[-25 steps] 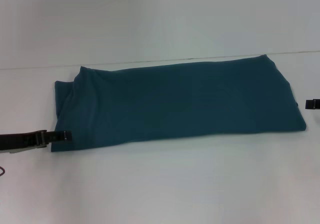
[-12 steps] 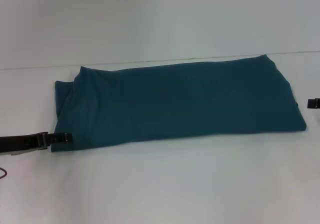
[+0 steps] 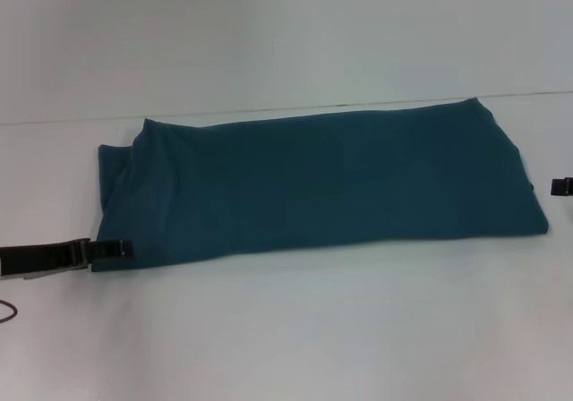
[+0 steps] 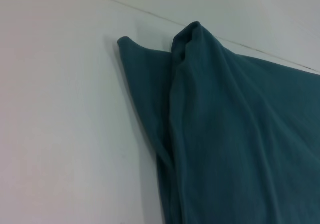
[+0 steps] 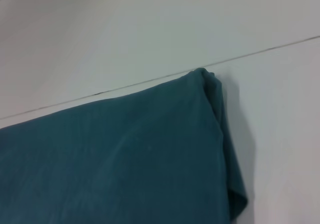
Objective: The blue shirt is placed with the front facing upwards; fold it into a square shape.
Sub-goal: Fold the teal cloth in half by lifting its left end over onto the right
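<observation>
White table, flat and matte; a thin dark seam runs across it behind the cloth, with more pale surface beyond.

The blue shirt lies across the middle of the table as a long band, plain teal side up, left end rumpled with an under-layer sticking out at the far corner, right end rounded over.

Left gripper low at the table's left edge, tip at the shirt's near-left corner; it is open, not pinching the cloth.

Right gripper barely in view at the right edge, just beside the shirt's right end, apart from it.
</observation>
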